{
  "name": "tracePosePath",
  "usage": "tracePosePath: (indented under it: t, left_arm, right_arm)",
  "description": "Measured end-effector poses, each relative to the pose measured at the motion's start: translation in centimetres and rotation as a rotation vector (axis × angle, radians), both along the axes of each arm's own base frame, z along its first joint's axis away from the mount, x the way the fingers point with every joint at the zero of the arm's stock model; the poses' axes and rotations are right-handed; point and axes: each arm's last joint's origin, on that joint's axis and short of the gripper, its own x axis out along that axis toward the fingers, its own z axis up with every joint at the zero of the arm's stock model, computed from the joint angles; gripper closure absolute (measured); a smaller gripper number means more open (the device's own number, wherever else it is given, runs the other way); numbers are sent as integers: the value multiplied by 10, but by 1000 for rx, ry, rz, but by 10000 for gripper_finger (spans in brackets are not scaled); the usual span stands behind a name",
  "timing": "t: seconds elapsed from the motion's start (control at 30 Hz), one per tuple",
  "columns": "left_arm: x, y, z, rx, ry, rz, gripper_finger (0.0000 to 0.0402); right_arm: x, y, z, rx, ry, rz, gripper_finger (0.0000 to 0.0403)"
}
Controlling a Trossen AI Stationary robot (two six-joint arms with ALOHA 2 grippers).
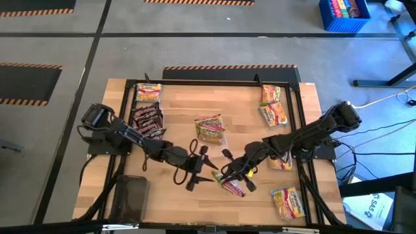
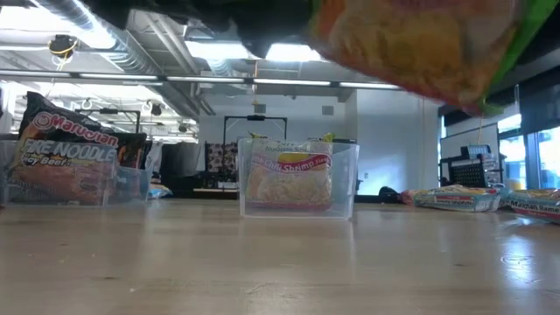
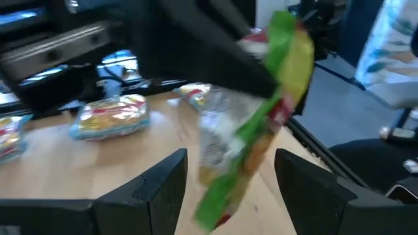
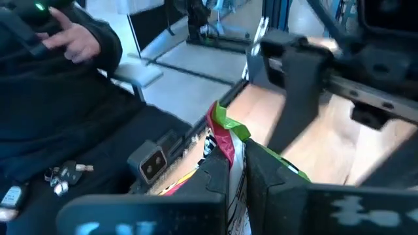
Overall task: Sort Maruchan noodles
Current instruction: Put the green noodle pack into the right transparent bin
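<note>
The right hand [image 1: 233, 179] is near the front middle of the table [image 1: 182, 198]. Its two fingers are pressed together on the edge of a green and yellow noodle packet [image 1: 232, 186], so it pinches this packet. In the right wrist view the packet [image 4: 225, 137] stands up between the dark fingers [image 4: 215, 179]. In the low view it hangs above the table surface, at the upper right [image 2: 420, 44].

The left hand [image 1: 200, 168] is just beside it, on the left, and its fingers are spread. In the left wrist view the held packet [image 3: 261, 124] hangs tilted in front of the two spread fingers [image 3: 163, 186]; they do not touch it.

Around the hands, other noodle packets lie on the table. A clear tray [image 2: 297, 178] in the middle of the table holds yellow packets [image 1: 210, 129]. At the left side there are dark maroon packets [image 1: 147, 121] and one more yellow packet [image 1: 149, 91] behind them. At the right side several yellow packets lie near the back corner [image 1: 272, 105], and one lies at the front right corner [image 1: 288, 202].

Beyond the table, the right wrist view shows a person in a dark sleeve [image 4: 59, 98].
</note>
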Motion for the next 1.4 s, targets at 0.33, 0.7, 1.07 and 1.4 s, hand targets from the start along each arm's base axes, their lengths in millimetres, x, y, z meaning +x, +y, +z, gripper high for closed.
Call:
tracePosePath:
  t: [0.33,0.7,1.07,1.4]
  left_arm:
    - [24,-7,-9,14,25,-42,177]
    - [27,-8,-10,-19,40,-21,219]
    - [17,-2,-5,-28,151,107,282]
    - [8,8,-12,-10,265,426,287]
  right_arm:
    - [2,-2,5,-2,-63,-1,393]
    - [5,-4,4,-33,-73,-121,393]
    - [-14,-15,18,-29,56,-277,259]
    - [-35,-27,21,-34,273,-474,108]
